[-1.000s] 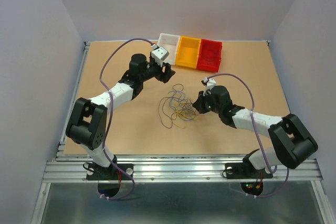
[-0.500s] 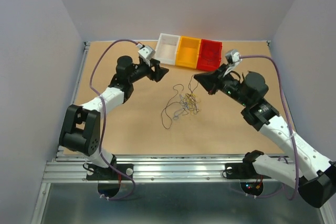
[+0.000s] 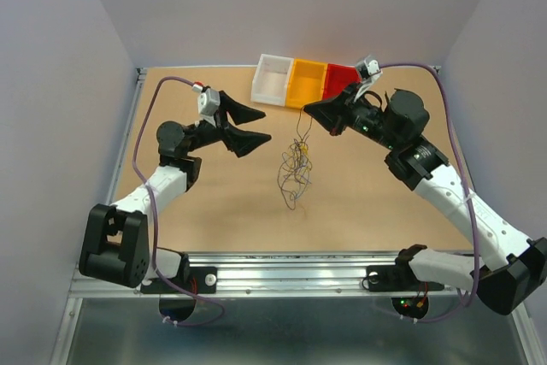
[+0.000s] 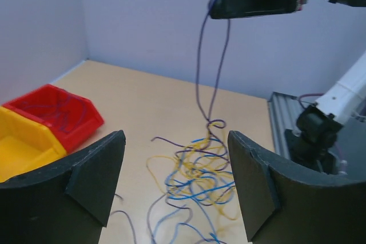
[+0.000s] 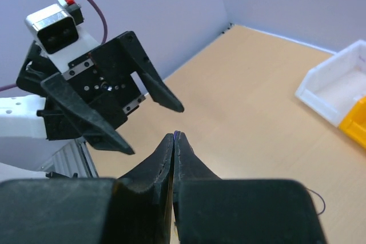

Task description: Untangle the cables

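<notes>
Tabletop (image 3: 367,203): cables (image 3: 296,168) hang near-vertical, top strand pinched in the closed right gripper (image 3: 308,109), tangle resting below; left gripper (image 3: 267,126) wide open, empty.

From above we cannot count the cables (image 3: 295,168) or tell which strand crosses which: they are too thin. In the left wrist view the bottom edge cuts the bundle, and the yellow bin (image 4: 14,150) is cropped at lower left. In the right wrist view the right gripper (image 5: 173,135) hides nearly all strands with its own body.
</notes>
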